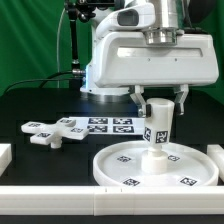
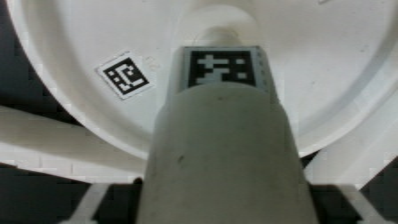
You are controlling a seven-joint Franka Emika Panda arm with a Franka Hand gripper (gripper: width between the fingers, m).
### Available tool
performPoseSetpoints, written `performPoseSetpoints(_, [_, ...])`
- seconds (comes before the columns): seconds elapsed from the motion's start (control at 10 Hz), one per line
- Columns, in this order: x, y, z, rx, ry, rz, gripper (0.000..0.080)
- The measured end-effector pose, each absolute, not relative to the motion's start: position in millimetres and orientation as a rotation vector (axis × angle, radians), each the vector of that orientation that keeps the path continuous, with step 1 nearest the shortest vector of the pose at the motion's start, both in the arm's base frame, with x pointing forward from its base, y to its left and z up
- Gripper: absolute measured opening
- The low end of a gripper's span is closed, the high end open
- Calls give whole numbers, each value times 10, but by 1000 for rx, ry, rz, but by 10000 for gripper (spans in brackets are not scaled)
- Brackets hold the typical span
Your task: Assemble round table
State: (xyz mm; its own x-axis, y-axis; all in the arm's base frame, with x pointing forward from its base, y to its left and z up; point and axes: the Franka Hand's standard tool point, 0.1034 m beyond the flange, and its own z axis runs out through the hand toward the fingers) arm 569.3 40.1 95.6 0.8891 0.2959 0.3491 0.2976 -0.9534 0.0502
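Observation:
The large rimmed white round disc (image 1: pixel 155 167) lies flat on the black table at the front, with tags on its face. The short thick cylinder leg (image 1: pixel 157 128) stands upright on the disc's centre, a tag on its side. My gripper (image 1: pixel 160 101) comes down at a slant over it, shut on the leg's upper end. In the wrist view the leg (image 2: pixel 222 130) fills the middle, tagged, reaching down to the disc (image 2: pixel 107 50), with my fingers (image 2: pixel 107 205) on both sides. The four-armed cross base (image 1: pixel 55 130) stands on its short stem at the exterior view's left.
The marker board (image 1: pixel 108 125) lies flat behind the disc, in front of the arm's white base. White straight border rails (image 1: pixel 60 203) run along the front edge and at the exterior view's left (image 1: pixel 5 155) and right (image 1: pixel 217 152).

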Motion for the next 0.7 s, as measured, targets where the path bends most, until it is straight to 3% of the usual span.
performPoseSetpoints(0.3, [5651,403,847,-3051,-479,-538,409])
performPoseSetpoints(0.7, [5679,395,841,-3050,-477,-575,409])
